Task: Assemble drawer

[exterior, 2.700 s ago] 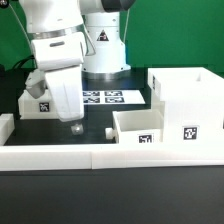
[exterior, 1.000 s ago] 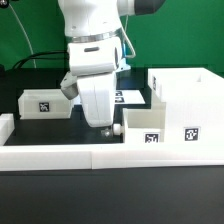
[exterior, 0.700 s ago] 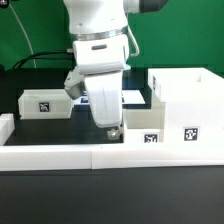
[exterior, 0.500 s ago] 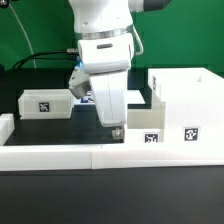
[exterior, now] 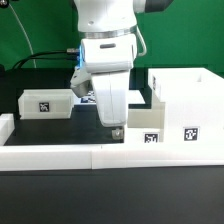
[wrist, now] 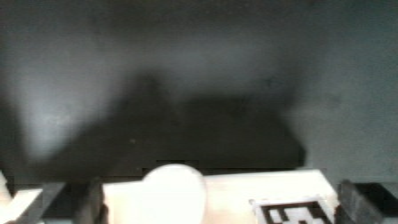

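The drawer parts are white plastic with square tags. The tall open-fronted box shell (exterior: 186,100) stands at the exterior view's right. One shallow tray (exterior: 45,103) lies at the left. A second tray (exterior: 143,126) lies just left of the shell, its left end hidden behind my gripper (exterior: 115,129). My gripper hangs low over that end. In the wrist view my gripper (wrist: 210,206) is open, and its dark fingers (wrist: 47,204) stand either side of the tray's white wall (wrist: 231,196), which has a rounded knob (wrist: 173,189) and a tag (wrist: 295,212). A gap shows on each side.
The long low white border wall (exterior: 90,155) runs along the front, with a short end piece (exterior: 5,127) at the left. The marker board (exterior: 136,97) lies flat behind my gripper. A green backdrop stands behind the arm's base.
My gripper has moved from beside the left tray toward the exterior view's right and now hangs over the middle tray's left end. The middle tray has slid a little right; the left tray and shell have not moved.
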{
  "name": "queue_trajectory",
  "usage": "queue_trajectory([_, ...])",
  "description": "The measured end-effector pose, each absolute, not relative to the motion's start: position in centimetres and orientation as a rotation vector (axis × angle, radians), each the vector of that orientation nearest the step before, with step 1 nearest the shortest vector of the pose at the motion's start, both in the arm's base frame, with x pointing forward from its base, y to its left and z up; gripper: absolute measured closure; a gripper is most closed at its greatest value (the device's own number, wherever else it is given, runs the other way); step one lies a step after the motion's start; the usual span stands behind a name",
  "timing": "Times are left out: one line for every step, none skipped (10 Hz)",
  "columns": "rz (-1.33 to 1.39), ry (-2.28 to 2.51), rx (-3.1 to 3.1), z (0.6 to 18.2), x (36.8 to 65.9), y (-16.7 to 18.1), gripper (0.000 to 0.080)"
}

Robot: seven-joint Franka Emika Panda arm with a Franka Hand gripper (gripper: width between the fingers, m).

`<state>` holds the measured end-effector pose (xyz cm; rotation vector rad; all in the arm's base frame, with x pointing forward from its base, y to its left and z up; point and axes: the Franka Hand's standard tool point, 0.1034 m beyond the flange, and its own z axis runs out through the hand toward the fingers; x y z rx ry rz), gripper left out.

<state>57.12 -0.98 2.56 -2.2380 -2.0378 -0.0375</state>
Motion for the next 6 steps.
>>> queue_trajectory([-0.037,-2.037,-2.238,2.5,57.1,-1.0,0.015])
queue_trajectory([-0.037,-2.036,-2.238,2.5,57.1,-1.0,0.015])
queue_trajectory([-0.037,-2.036,-2.238,2.5,57.1,-1.0,0.015])
queue_trajectory([-0.032,-2.075,-2.195,2.6,57.2,-1.0,0.015])
queue_trajectory([-0.026,-2.12,-2.141,2.8,57.8,-1.1,0.015])
queue_trajectory([-0.013,-2.121,-2.132,2.9,58.5,-1.1,0.015])
